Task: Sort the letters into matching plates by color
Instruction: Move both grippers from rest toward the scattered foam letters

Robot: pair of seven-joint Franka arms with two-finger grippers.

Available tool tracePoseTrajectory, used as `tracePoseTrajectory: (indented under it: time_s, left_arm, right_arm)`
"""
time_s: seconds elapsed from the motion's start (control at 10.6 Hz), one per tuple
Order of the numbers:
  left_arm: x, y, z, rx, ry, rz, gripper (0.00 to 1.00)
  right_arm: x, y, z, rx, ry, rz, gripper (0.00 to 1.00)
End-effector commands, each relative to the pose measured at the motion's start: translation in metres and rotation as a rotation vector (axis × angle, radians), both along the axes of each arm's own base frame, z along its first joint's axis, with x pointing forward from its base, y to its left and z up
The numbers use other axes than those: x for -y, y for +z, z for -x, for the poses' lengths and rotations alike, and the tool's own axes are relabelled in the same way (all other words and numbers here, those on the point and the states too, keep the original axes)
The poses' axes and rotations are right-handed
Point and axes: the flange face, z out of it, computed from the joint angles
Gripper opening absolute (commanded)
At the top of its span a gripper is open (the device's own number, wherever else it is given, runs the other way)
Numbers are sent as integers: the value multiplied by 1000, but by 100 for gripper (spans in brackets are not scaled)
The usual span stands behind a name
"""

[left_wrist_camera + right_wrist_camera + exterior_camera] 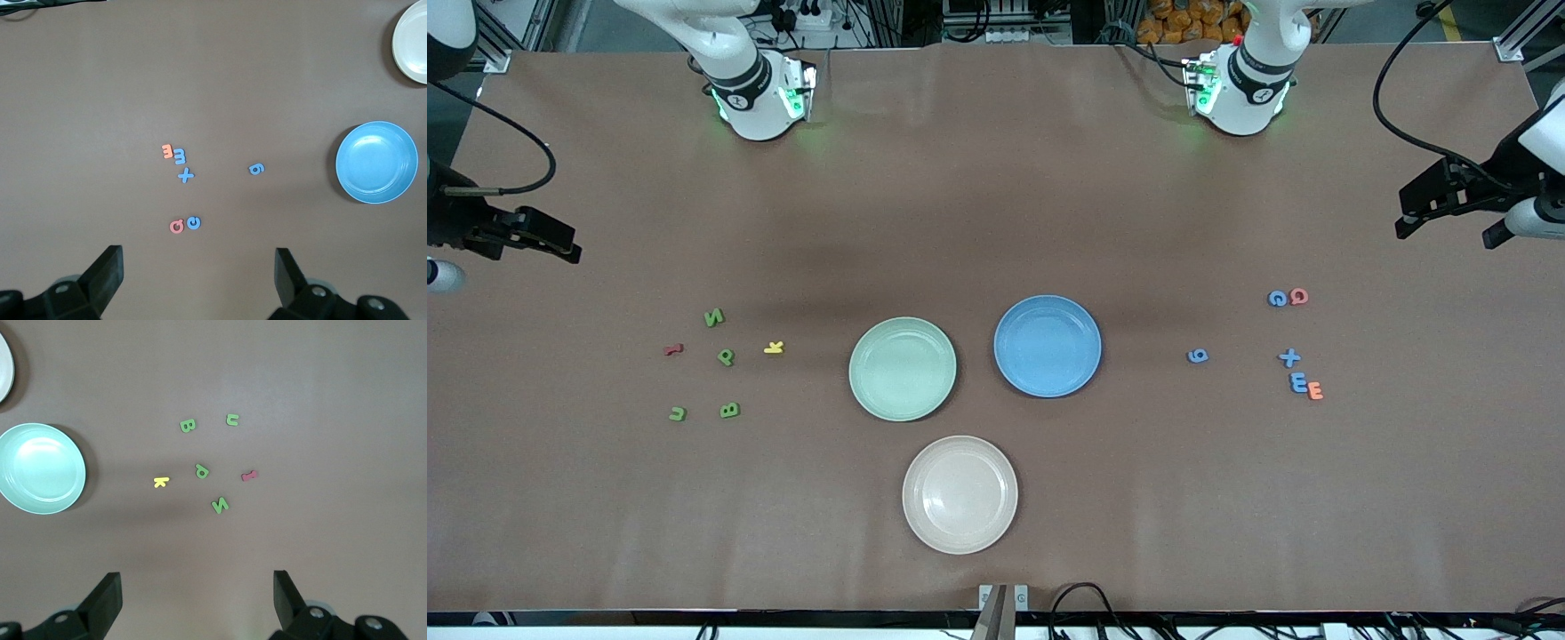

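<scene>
Four dark green letters N point(713, 317), P point(726, 357), U point(678, 413) and B point(730, 410) lie toward the right arm's end. Four blue pieces G point(1277, 299), 9 point(1198, 356), a plus point(1289, 358) and E point(1298, 383) lie toward the left arm's end. The mint green plate point(903, 368) and the blue plate point(1048, 346) stand empty mid-table. My right gripper point(197, 577) is open and empty, high over bare table beside the green letters point(201, 471). My left gripper point(198, 253) is open and empty, high beside the blue pieces point(186, 176).
An empty white plate point(960, 494) stands nearer the front camera than the other two. A red piece point(673, 349) and a yellow K point(774, 348) lie among the green letters. A pink Q point(1299, 296) touches the blue G, and an orange E point(1315, 391) touches the blue E.
</scene>
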Motion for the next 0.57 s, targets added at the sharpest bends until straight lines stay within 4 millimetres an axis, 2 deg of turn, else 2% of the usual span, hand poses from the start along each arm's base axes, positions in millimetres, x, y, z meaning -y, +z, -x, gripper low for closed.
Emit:
tracePoseTrajectory:
  time_s: [0.0, 0.09, 0.47]
  left_arm:
    - [-3, 4, 2, 13, -12, 13, 100]
    - [-2, 5, 2, 14, 6, 16, 100]
    - [-4, 2, 2, 6, 6, 17, 100]
  right_arm:
    - [3, 15, 2, 33, -22, -2, 100]
    - [4, 20, 1, 44, -26, -6, 100]
    - [5, 18, 0, 43, -29, -13, 100]
